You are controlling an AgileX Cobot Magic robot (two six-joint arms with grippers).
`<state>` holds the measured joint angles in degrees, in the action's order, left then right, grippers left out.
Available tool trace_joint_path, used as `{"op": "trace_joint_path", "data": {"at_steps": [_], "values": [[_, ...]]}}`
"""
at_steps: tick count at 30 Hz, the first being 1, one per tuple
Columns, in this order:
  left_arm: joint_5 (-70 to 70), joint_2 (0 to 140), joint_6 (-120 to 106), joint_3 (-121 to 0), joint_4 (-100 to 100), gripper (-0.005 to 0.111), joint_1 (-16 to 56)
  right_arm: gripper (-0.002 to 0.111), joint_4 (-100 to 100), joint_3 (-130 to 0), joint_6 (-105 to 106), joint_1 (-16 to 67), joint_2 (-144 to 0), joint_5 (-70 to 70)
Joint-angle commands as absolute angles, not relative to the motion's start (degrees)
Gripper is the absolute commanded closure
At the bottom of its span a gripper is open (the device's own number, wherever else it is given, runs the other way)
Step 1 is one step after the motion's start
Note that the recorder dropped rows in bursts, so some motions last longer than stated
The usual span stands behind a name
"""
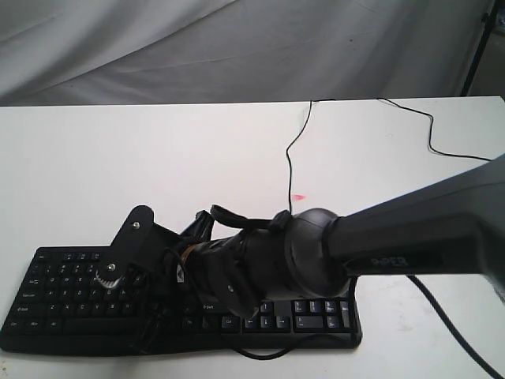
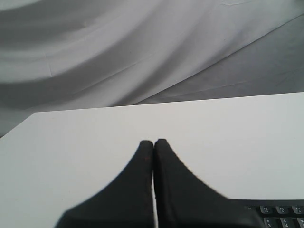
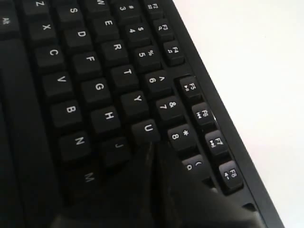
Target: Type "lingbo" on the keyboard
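Note:
The black keyboard [image 1: 316,312] lies along the near edge of the white table [image 1: 158,158]. My right arm [image 1: 394,237] reaches across it from the right and covers its middle. In the right wrist view the right gripper [image 3: 153,145] is shut with nothing between its fingers. Its tips rest low over the keys beside U [image 3: 148,128], J [image 3: 118,146] and 8 [image 3: 179,135], and the key beneath them is hidden. Whether it touches a key I cannot tell. The left gripper [image 2: 153,141] is shut and empty above bare table, with a keyboard corner [image 2: 280,211] beside it.
The keyboard's thin black cable [image 1: 290,158] runs to the table's back edge. A second cable [image 1: 430,130] lies at the back right. A small pink mark [image 1: 299,197] sits mid-table. A grey cloth [image 1: 237,47] hangs behind the table.

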<state>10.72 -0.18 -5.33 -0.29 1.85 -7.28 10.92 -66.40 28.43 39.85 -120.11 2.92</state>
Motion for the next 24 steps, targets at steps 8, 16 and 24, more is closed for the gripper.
{"op": "trace_joint_path", "data": {"at_steps": [8,16,24], "values": [[10.48,0.00,-5.18,0.00,1.82,0.106,-7.07,0.108,9.31,-66.77,28.86,39.82,-113.46,-1.52],[10.48,0.00,-5.18,0.00,1.82,0.106,-7.07,0.108,9.31,-66.77,29.50,43.66,-113.57,-1.77],[10.48,0.00,-5.18,0.00,1.82,0.106,-7.07,0.108,9.53,-66.77,29.50,43.98,-115.10,1.26]]}}
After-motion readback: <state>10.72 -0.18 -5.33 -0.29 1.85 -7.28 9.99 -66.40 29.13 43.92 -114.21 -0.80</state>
